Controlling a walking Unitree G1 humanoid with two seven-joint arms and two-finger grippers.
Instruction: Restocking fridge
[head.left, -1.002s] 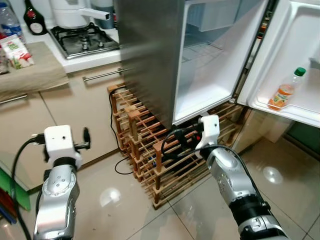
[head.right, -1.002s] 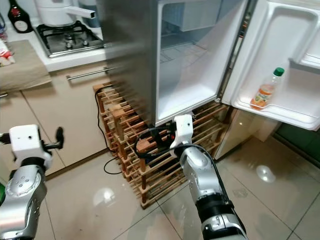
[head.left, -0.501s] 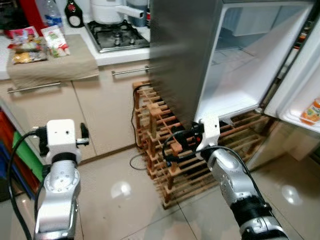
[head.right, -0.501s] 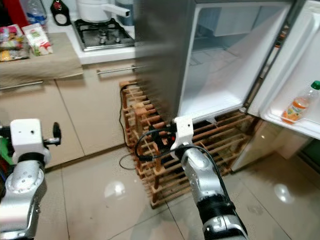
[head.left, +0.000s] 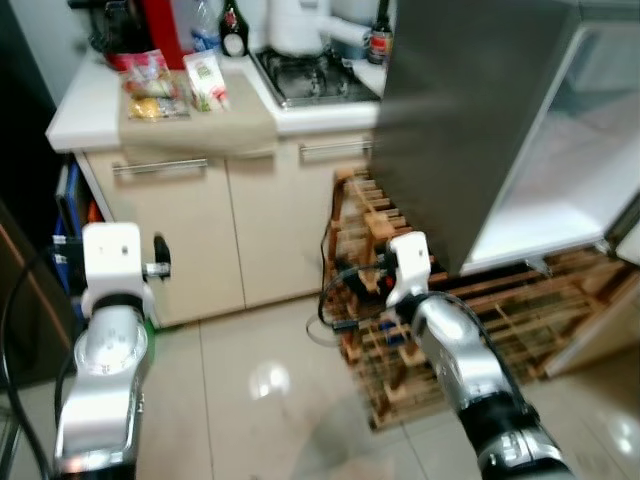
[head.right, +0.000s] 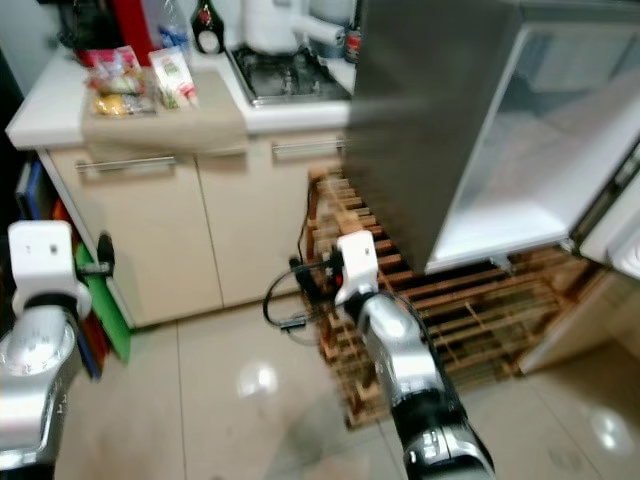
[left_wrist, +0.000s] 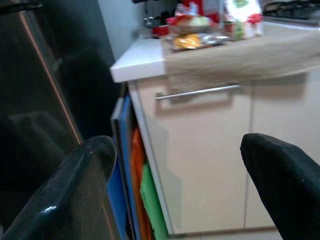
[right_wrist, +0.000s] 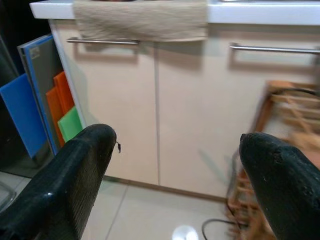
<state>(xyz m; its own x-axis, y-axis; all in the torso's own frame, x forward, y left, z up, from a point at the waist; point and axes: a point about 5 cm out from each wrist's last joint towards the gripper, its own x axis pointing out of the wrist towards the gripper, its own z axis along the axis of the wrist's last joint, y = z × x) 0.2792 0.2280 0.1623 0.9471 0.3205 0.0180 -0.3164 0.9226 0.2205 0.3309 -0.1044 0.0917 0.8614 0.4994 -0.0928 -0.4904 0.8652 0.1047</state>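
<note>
The open fridge (head.left: 470, 120) stands at the right, its white inside (head.left: 560, 180) bare as far as it shows. On the counter at the left a beige cloth (head.left: 200, 110) carries food packets (head.left: 150, 85) and a small carton (head.left: 207, 78), with bottles (head.left: 232, 15) behind them. My left gripper (left_wrist: 175, 147) is held at chest height facing the cabinet corner, open and empty. My right gripper (right_wrist: 175, 142) is held low before the cabinet doors, also open and empty. Both are far from the packets.
A wooden bottle rack (head.left: 400, 300) with a black cable stands under and beside the fridge. A gas hob (head.left: 315, 75) with a white kettle is on the counter. Coloured boards (right_wrist: 60, 110) lean beside the cabinet (head.left: 200, 220). A dark door (left_wrist: 45, 100) is at the far left.
The whole view has swung left: the fridge door with the juice bottle has left the picture and the counter with the packets has come in. Both arms have moved too.
</note>
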